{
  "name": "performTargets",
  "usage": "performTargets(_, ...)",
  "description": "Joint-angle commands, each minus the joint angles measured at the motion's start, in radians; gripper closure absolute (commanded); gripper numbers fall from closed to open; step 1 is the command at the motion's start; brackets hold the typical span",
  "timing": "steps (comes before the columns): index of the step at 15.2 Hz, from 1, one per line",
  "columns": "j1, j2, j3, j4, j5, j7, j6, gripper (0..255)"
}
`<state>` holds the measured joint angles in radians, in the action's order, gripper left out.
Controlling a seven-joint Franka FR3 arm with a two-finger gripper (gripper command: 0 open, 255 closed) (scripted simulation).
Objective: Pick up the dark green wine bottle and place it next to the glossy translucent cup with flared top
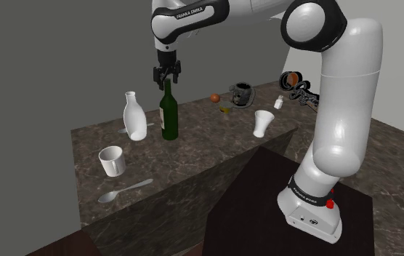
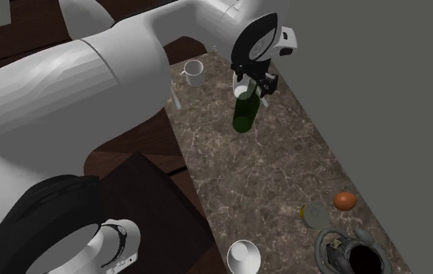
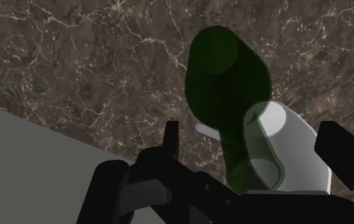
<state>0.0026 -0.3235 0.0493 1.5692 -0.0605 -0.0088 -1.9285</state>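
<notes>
The gripper (image 1: 167,74) is hanging straight over the dark green bottle (image 1: 169,116). Its jaws are standing apart on either side of the top of the neck, and in the wrist view neither finger (image 3: 171,137) is touching it, so nothing is being gripped.

The bottle is standing upright on the dark veined counter (image 1: 208,149). In the shoulder view a white vase (image 1: 134,116) is sitting just beside it at 9 o'clock. The flared cup (image 1: 263,122) is waiting well apart at about 3 o'clock. A white mug (image 1: 111,160) is resting at 7 o'clock from the bottle, with a spoon (image 1: 124,191) lying beyond it.

The bottle is looking like glass: stiff, smooth and probably slippery, with most of its weight likely sitting low in the wide body. The body is probably too broad for these jaws, so the neck is the sensible place to hold, a little below the lip so the rim can act as a stop. Being tall on a narrow base, it is likely to swing or tip if lifted off-centre, and the vase at 9 o'clock is leaving little room. The cup is looking light and easy to knock over.
</notes>
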Motion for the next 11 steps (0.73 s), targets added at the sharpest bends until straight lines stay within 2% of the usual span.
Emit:
performTargets(1, 0.000, 0.000, 0.000, 0.000, 0.000, 0.000, 0.000, 0)
performTargets(2, 0.000, 0.000, 0.000, 0.000, 0.000, 0.000, 0.000, 255)
performTargets(11, 0.000, 0.000, 0.000, 0.000, 0.000, 0.000, 0.000, 255)
